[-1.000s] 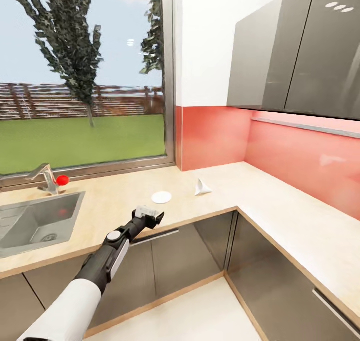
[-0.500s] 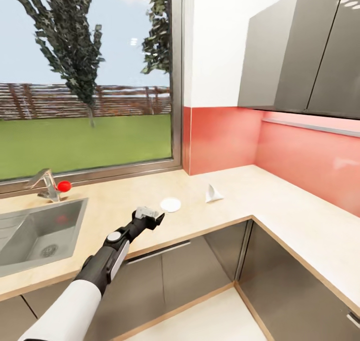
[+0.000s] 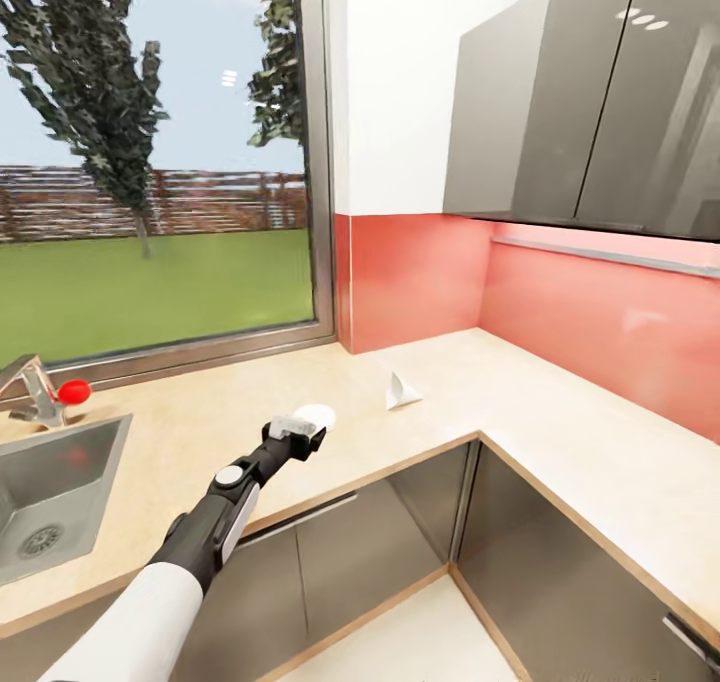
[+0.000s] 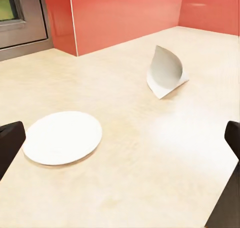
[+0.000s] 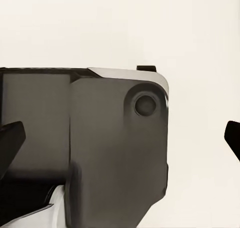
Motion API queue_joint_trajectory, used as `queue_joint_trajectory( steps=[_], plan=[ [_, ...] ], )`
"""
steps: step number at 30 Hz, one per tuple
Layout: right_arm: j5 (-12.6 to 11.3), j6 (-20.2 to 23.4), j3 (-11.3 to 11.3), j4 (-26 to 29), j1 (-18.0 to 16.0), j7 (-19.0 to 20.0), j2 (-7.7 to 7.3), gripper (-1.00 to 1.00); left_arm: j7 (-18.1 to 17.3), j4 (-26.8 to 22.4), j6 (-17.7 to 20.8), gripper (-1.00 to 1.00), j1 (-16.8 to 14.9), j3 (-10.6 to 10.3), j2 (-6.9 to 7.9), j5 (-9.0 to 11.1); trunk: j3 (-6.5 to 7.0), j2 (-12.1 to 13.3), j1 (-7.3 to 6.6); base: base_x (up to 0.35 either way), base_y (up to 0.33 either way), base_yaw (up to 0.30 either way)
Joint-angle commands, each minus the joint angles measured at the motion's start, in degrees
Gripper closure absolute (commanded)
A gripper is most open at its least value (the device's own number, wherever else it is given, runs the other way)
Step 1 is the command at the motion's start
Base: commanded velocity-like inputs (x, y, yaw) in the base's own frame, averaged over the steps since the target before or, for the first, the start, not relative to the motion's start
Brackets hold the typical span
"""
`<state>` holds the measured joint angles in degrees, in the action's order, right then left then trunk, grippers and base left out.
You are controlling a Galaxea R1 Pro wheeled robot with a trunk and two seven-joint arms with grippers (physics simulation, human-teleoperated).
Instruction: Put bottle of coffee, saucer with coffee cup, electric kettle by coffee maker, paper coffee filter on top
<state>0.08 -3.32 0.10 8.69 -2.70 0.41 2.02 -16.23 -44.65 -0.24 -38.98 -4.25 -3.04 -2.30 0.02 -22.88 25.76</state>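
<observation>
While my left pincer (image 3: pixel 297 430) hangs over the countertop (image 3: pixel 560 432) with its fingers spread apart and holding nothing, the white saucer (image 4: pixel 62 137) lies flat just beyond its tips. Farther along toward the red backsplash (image 3: pixel 590 312), the paper coffee filter (image 3: pixel 401 391) rests tilted on the counter.
</observation>
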Motion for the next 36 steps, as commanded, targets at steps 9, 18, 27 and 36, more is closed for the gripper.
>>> queue_joint_trajectory(
  steps=[9,18,27,36],
  plan=[
    [0.01,-0.2,0.07,-0.08,-0.03,0.06,0.07,-1.0,0.9,0.0,0.06,-1.0,-0.05,0.03,0.05,-0.24,-0.02,-0.04,0.02,0.051,0.0,-0.24],
    [0.09,-0.2,0.16,-0.08,-0.03,0.07,0.26,-1.0,0.93,0.09,0.05,-1.0,-0.05,-0.04,0.05,-0.24,-0.02,-0.04,0.02,0.216,0.0,-0.026],
    [0.06,-0.23,0.1,-0.08,-0.03,0.17,0.26,-1.0,0.96,0.09,-0.02,-1.0,0.04,-0.06,0.07,-0.24,-0.02,-0.04,0.02,0.013,0.0,-0.001],
    [-0.05,-0.2,0.0,-0.08,-0.03,0.23,0.27,-1.0,1.02,0.56,-0.02,-1.0,0.04,-0.11,-0.02,-0.26,-0.02,-0.04,0.02,0.092,-0.024,0.0]
  ],
)
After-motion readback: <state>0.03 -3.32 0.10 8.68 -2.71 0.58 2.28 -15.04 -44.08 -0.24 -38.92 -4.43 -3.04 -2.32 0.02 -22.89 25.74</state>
